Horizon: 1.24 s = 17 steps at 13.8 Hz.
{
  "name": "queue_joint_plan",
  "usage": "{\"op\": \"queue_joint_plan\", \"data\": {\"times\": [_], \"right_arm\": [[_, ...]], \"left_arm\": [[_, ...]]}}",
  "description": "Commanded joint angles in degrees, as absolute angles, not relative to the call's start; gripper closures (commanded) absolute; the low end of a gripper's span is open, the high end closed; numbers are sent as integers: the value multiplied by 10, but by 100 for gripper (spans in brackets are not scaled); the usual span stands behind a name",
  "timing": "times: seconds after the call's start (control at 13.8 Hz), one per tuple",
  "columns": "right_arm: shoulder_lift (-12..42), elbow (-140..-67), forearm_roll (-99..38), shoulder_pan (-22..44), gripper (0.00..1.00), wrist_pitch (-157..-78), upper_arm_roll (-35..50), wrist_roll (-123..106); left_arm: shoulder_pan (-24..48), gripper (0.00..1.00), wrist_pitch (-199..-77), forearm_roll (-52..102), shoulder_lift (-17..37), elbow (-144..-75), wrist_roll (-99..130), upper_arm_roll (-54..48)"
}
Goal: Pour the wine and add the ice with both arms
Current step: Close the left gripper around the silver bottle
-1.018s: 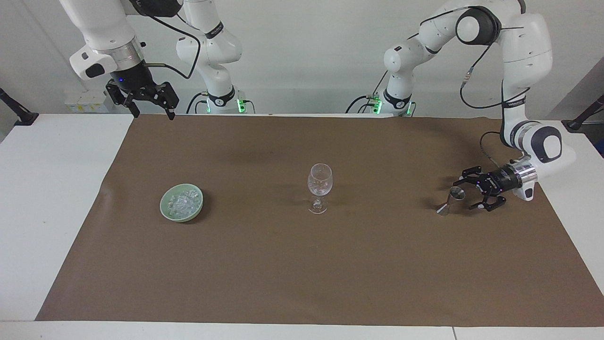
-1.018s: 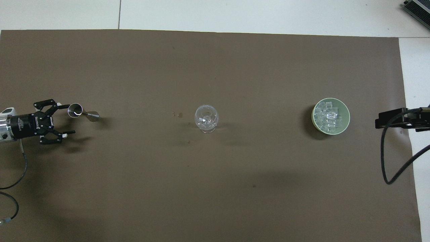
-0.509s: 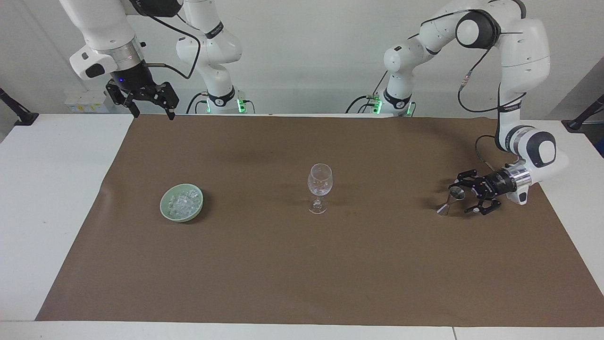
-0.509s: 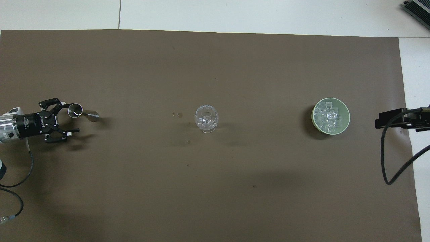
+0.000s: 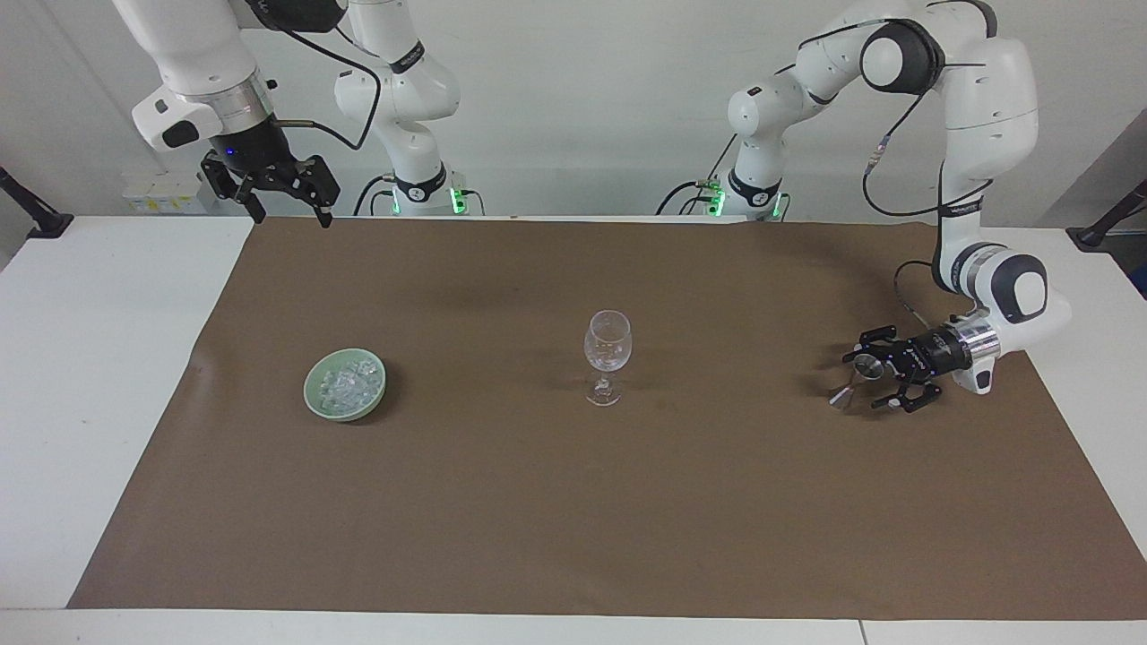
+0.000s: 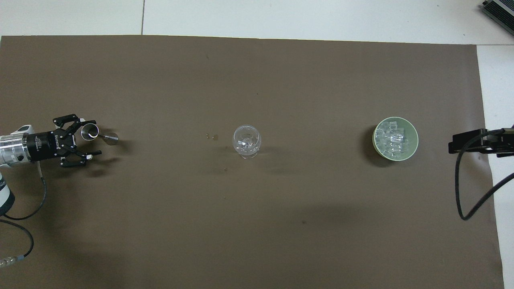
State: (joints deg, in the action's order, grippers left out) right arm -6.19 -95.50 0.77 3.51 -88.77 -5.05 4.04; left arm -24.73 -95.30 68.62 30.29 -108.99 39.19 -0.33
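Ice [image 5: 345, 386] is sitting heaped in your green bowl [image 5: 315, 400] toward the right arm's end, the wine glass [image 5: 607, 345] standing mid-mat. Your left gripper [image 5: 871, 378] is lying low, fingers spread wide beside the metal jigger [image 5: 858, 378], gripping nothing. Your right gripper [image 5: 285, 211] is waiting raised, open and empty.

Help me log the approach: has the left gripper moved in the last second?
Yes. The left gripper, open, has slid toward the metal jigger, which stayed put on the brown mat; its fingers now flank the jigger's cup.
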Motion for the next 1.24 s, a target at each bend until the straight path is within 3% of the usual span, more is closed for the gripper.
{"op": "queue_joint_plan", "data": {"times": [0.0, 0.8, 1.16], "right_arm": [[-76, -970, -2, 33, 0, -892, -49, 33], [-76, -971, -2, 33, 0, -892, -49, 33], [-76, -971, -2, 33, 0, -892, -49, 33]], "left_arm": [[-236, 0, -963, 697, 313, -1082, 396, 3], [-224, 0, -972, 708, 314, -1086, 386, 3], [-227, 12, -972, 708, 314, -1085, 371, 4]]}}
